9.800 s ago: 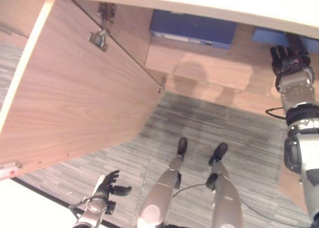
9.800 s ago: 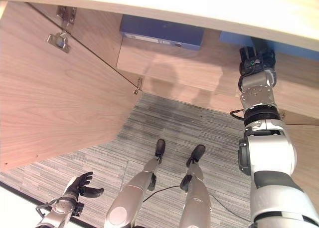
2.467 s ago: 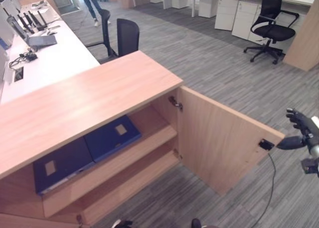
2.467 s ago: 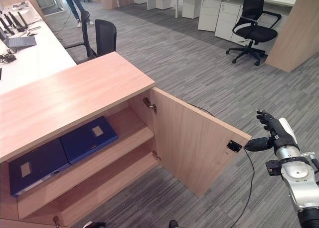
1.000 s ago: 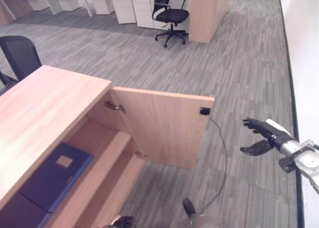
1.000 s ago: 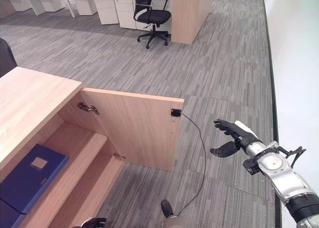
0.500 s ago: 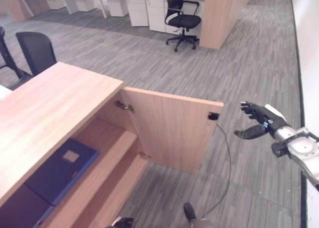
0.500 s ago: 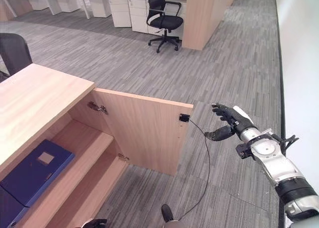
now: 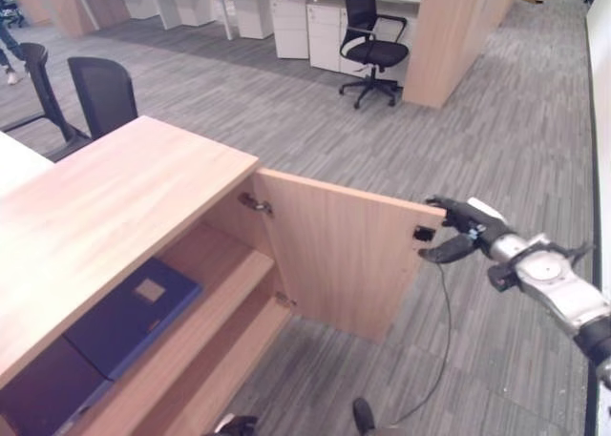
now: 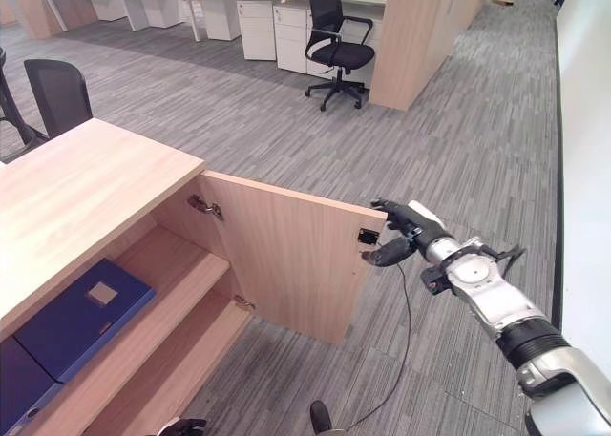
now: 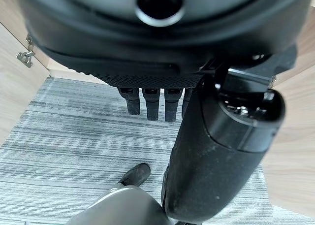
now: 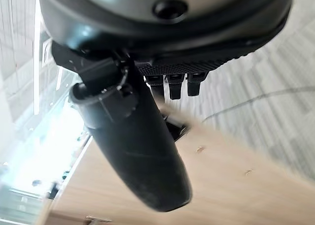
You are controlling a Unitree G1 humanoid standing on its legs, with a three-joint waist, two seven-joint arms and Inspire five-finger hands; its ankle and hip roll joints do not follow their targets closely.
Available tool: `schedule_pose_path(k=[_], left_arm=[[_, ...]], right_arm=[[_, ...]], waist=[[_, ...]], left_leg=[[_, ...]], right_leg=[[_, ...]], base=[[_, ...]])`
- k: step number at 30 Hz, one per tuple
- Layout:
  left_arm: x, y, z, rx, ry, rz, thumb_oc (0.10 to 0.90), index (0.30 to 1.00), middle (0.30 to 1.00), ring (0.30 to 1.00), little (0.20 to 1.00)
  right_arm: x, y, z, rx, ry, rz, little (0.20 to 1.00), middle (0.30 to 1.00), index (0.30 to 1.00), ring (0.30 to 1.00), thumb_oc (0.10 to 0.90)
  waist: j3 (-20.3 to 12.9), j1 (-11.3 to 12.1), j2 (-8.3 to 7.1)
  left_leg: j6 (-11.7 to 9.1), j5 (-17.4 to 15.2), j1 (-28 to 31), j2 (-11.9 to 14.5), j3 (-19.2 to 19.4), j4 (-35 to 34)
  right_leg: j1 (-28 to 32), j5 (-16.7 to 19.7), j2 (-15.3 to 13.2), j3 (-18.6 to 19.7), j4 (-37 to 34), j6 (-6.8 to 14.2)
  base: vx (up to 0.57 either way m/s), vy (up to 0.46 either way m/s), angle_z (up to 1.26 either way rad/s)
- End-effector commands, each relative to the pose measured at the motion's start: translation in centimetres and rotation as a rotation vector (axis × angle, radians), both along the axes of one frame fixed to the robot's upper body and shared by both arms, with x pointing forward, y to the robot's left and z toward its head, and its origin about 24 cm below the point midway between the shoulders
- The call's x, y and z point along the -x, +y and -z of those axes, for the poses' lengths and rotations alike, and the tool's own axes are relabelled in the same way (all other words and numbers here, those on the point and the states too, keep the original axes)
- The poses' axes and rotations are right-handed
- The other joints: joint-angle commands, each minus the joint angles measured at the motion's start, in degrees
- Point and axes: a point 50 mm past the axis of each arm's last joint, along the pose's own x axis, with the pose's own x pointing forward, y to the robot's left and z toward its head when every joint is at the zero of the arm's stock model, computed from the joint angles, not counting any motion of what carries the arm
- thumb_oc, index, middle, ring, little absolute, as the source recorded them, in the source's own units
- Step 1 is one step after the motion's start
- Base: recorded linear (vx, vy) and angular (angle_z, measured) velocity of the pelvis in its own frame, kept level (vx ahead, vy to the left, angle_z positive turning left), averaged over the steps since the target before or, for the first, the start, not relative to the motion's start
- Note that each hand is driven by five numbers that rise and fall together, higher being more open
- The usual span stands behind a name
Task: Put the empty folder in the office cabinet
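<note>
Cabinet (image 9: 124, 197) shelf holds two blue folders (image 9: 134, 315).

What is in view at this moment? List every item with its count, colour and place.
Cabinet: one, light wood, at left, open.
Cabinet doors: two, light wood, swung out toward the floor space.
Folders: two, dark blue, flat side by side on the upper shelf.
Office chairs: three, black; one by the far desks, two beyond the cabinet's far end.
Drawer units: several, white, under the far desks.
Right hand: one, dark with white cover on its back, open, at one door's free edge.
Left hand: one, dark, fingers straight, above the carpet.
</note>
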Motion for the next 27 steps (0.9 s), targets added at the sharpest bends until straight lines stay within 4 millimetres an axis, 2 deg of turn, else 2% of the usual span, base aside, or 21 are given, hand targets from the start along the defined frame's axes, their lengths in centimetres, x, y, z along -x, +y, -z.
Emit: schedule_pose_path(k=[1, 5, 6, 7, 8, 10, 11, 13, 14, 16, 17, 18, 19, 23, 27], left_arm=[[0.7, 1.4, -0.1, -0.056, 0.047, 0.058, 0.8, 0.9, 0.9, 0.9, 0.9], [0.0, 1.0, -0.1, -0.049, 0.034, 0.085, 0.8, 0.9, 0.9, 0.9, 0.9], [0.1, 1.0, -0.1, -0.049, 0.034, 0.085, 0.8, 0.9, 0.9, 0.9, 0.9], [-0.5, 0.9, -0.2, -0.048, 0.02, 0.099, 0.8, 0.9, 0.9, 0.9, 0.9], [-0.5, 0.9, -0.2, -0.048, 0.02, 0.099, 0.8, 0.9, 0.9, 0.9, 0.9], [-1.2, 0.8, -0.4, -0.052, 0.004, 0.11, 0.8, 0.9, 0.9, 0.9, 0.9], [-1.2, 0.8, -0.4, -0.052, 0.004, 0.11, 0.8, 0.9, 0.9, 0.9, 0.9], [-1.5, 0.8, -0.5, -0.057, -0.004, 0.12, 0.8, 0.9, 0.9, 0.9, 0.9], [-1.5, 0.8, -0.5, -0.057, -0.004, 0.12, 0.8, 0.9, 0.9, 0.9, 0.9], [-1.7, 0.7, -0.5, -0.058, -0.009, 0.125, 0.8, 0.9, 0.9, 0.9, 0.9], [-1.9, 0.6, -0.6, -0.059, -0.016, 0.127, 0.8, 0.9, 0.9, 0.9, 0.9], [-2.2, 0.5, -0.6, -0.063, -0.027, 0.133, 0.8, 0.9, 0.9, 0.9, 0.9], [-2.2, 0.5, -0.6, -0.063, -0.026, 0.133, 0.8, 0.9, 0.9, 0.9, 0.9], [-3.2, -0.2, -0.8, -0.063, -0.065, 0.149, 0.8, 0.9, 0.9, 0.9, 0.9], [-3.6, -0.5, -0.9, -0.07, -0.088, 0.146, 0.8, 0.9, 0.9, 0.9, 0.9]], right_arm=[[-2.6, 3.9, -6.7, -0.094, -0.227, -0.186, 0.9, 0.9, 0.9, 0.9, 0.8], [-1.9, 7.1, -6.0, -0.151, -0.193, -0.329, 0.9, 0.9, 0.9, 0.9, 0.8], [-1.9, 7.1, -6.0, -0.151, -0.193, -0.329, 0.9, 0.9, 0.9, 0.9, 0.8], [-1.1, 9.2, -5.3, -0.175, -0.157, -0.431, 0.9, 0.9, 0.9, 0.9, 0.8], [-1.1, 9.2, -5.3, -0.175, -0.157, -0.431, 0.9, 0.9, 0.9, 0.9, 0.8], [0.1, 11.3, -4.7, -0.183, -0.121, -0.555, 0.9, 0.9, 0.9, 0.9, 0.8], [0.1, 11.3, -4.7, -0.182, -0.121, -0.555, 0.9, 0.9, 0.9, 0.9, 0.8], [1.9, 13.5, -4.0, -0.252, -0.074, -0.676, 0.9, 0.9, 0.9, 0.9, 0.8], [1.9, 13.5, -4.0, -0.252, -0.074, -0.676, 0.9, 0.9, 0.9, 0.9, 0.8], [3.4, 15.6, -3.3, -0.336, -0.022, -0.773, 0.9, 0.9, 0.9, 0.9, 0.8], [4.4, 16.9, -2.5, -0.402, 0.025, -0.825, 0.9, 0.9, 0.9, 0.9, 0.8], [5.9, 18.8, -0.9, -0.522, 0.124, -0.878, 0.9, 0.9, 0.9, 0.9, 0.8], [5.9, 18.8, -0.9, -0.523, 0.124, -0.878, 0.9, 0.9, 0.9, 0.9, 0.8], [8.5, 22.0, 2.8, -0.766, 0.302, -0.869, 0.9, 0.9, 0.9, 0.9, 0.8], [9.6, 23.0, 5.3, -0.918, 0.387, -0.761, 0.9, 0.9, 0.9, 0.9, 0.8]], waist=[[-2.46, 1.68, 0.12], [-2.64, 1.98, 0.15], [-2.64, 1.97, 0.15], [-2.71, 2.15, 0.02], [-2.71, 2.15, 0.02], [-2.73, 2.22, -0.14], [-2.72, 2.21, -0.14], [-2.7, 2.24, -0.28], [-2.7, 2.25, -0.29], [-2.56, 2.34, -0.4], [-2.49, 2.42, -0.45], [-2.34, 2.73, -0.5], [-2.34, 2.71, -0.52], [-2.17, 3.52, -0.44], [-2.18, 3.88, -0.73]], left_leg=[[-1.66, -2.98, -1.42, 0.76, 0.04, -0.16], [-1.7, -2.95, -1.26, 0.89, -0.25, -0.16], [-1.7, -2.95, -1.26, 0.89, -0.25, -0.16], [-1.72, -2.93, -1.22, 0.97, -0.28, -0.16], [-1.72, -2.93, -1.22, 0.97, -0.29, -0.16], [-1.72, -2.92, -1.26, 1.03, -0.31, -0.16], [-1.72, -2.92, -1.25, 1.03, -0.32, -0.16], [-1.66, -2.95, -1.24, 1.11, -0.33, -0.16], [-1.66, -2.95, -1.23, 1.11, -0.33, -0.16], [-1.6, -2.93, -1.26, 1.18, -0.38, -0.16], [-1.56, -2.92, -1.3, 1.18, -0.43, -0.13], [-1.53, -2.87, -1.39, 1.16, -0.56, -0.05], [-1.53, -2.87, -1.38, 1.16, -0.57, -0.05], [-1.28, -2.88, -1.65, 0.93, -1.38, 0.23], [-1.2, -3.05, -1.71, 0.85, -1.99, 0.54]], right_leg=[[2.39, -7.81, 1.8, -1.49, 0.42, 2.56], [2.75, -8.07, 1.8, -1.73, 0.42, 2.46], [2.76, -8.08, 1.8, -1.74, 0.42, 2.46], [2.86, -8.13, 1.74, -2.0, 0.42, 2.42], [2.86, -8.14, 1.74, -2.0, 0.42, 2.42], [2.88, -8.12, 1.69, -2.11, 0.42, 2.37], [2.89, -8.12, 1.69, -2.12, 0.42, 2.37], [2.9, -8.13, 1.65, -2.06, 0.42, 2.34], [2.91, -8.13, 1.65, -2.06, 0.42, 2.34], [2.89, -8.1, 1.61, -2.06, 0.42, 2.28], [2.85, -7.99, 1.56, -2.12, 0.42, 2.23], [2.87, -7.9, 1.46, -2.36, 0.42, 2.18], [2.89, -7.91, 1.46, -2.37, 0.42, 2.18], [3.03, -7.99, 1.26, -3.04, 0.42, 1.93], [3.56, -8.4, 1.32, -3.14, 0.42, 1.73]], base=[[0.0, 0.0, 0.0], [0.0, 0.0, 0.0], [0.0, -0.005, -0.04], [0.0, 0.0, 0.0], [0.0, 0.0, 0.0], [0.0, 0.0, 0.0], [0.0, 0.0, 0.0], [0.0, 0.0, 0.0], [0.0, 0.0, 0.0], [-0.02, 0.006, -0.04], [-0.03, 0.014, -0.04], [0.0, 0.0, 0.0], [0.0, 0.0, 0.0], [-0.01, 0.018, -0.04], [0.0, 0.006, 0.07]])
